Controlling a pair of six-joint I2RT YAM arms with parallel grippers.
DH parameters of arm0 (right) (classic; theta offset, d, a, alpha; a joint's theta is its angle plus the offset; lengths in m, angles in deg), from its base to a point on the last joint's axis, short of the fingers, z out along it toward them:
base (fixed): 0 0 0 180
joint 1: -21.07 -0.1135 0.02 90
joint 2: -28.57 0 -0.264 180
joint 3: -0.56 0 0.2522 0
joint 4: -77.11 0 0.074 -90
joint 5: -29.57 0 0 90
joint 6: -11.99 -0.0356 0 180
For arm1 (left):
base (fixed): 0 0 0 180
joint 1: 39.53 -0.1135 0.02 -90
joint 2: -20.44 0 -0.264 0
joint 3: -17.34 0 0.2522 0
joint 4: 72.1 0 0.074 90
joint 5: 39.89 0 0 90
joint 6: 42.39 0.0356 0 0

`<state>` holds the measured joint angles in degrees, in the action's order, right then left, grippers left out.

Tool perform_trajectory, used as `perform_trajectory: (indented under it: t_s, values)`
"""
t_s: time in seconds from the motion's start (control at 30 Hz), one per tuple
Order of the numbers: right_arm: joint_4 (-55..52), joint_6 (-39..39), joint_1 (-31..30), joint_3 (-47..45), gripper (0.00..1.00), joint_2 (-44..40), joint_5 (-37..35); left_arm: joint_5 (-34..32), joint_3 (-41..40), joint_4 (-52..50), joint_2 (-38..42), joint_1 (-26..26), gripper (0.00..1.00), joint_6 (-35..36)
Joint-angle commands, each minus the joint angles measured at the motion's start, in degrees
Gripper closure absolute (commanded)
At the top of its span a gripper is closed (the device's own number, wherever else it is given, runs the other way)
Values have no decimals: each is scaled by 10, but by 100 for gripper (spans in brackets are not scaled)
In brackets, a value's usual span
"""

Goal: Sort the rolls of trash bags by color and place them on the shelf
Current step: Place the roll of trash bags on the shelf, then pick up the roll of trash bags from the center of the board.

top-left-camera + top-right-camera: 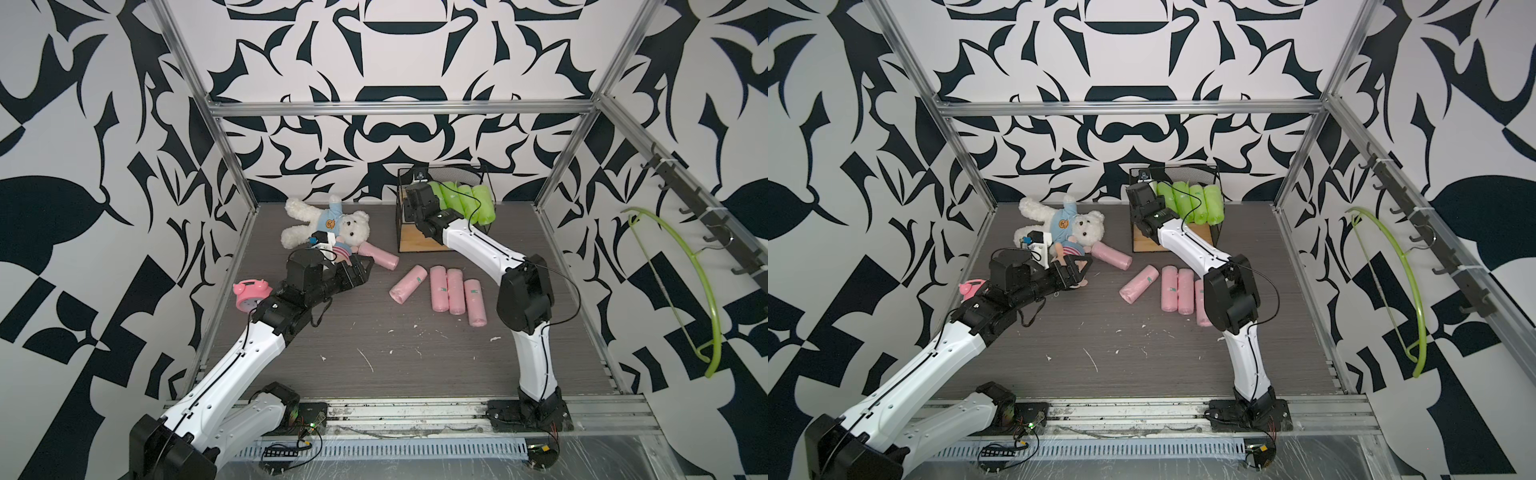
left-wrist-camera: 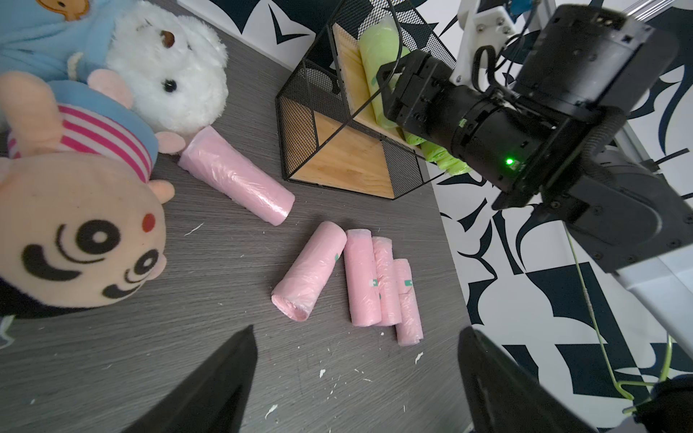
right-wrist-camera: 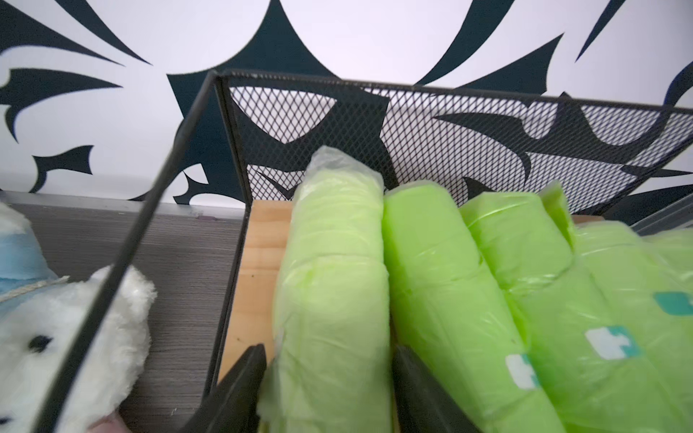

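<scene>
The shelf (image 1: 419, 243) stands at the back of the table, a black wire rack with wooden boards. Several lime green rolls (image 1: 467, 201) lie side by side on its upper board. My right gripper (image 3: 330, 350) reaches in over that board. Its jaws stand open on either side of the leftmost green roll (image 3: 330, 262), which rests on the wood. Several pale pink rolls lie on the table. One (image 1: 380, 256) is by the plush toys and the others form a cluster (image 1: 446, 291) in front of the shelf. My left gripper (image 2: 356, 333) hovers wide open and empty left of the cluster.
A white teddy bear (image 1: 328, 226) and a striped plush doll (image 2: 75, 225) lie at the back left, touching the lone pink roll. A pink alarm clock (image 1: 248, 295) stands by the left arm. A green hanger (image 1: 685, 286) hangs on the right wall. White scraps dot the table.
</scene>
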<state>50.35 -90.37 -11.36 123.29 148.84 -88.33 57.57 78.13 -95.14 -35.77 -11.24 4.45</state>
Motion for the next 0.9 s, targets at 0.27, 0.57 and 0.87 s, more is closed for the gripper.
perform_trajectory:
  t_s: [0.27,0.57,0.87]
  values:
    - [57,-4,2,-96,38,-149,45,31,-10,-29,-21,-2,9,46]
    - [15,41,5,-254,34,-294,107,38,-1,-25,-113,32,10,121]
    - [-30,20,46,-470,18,-463,167,-65,97,-45,-296,141,11,273]
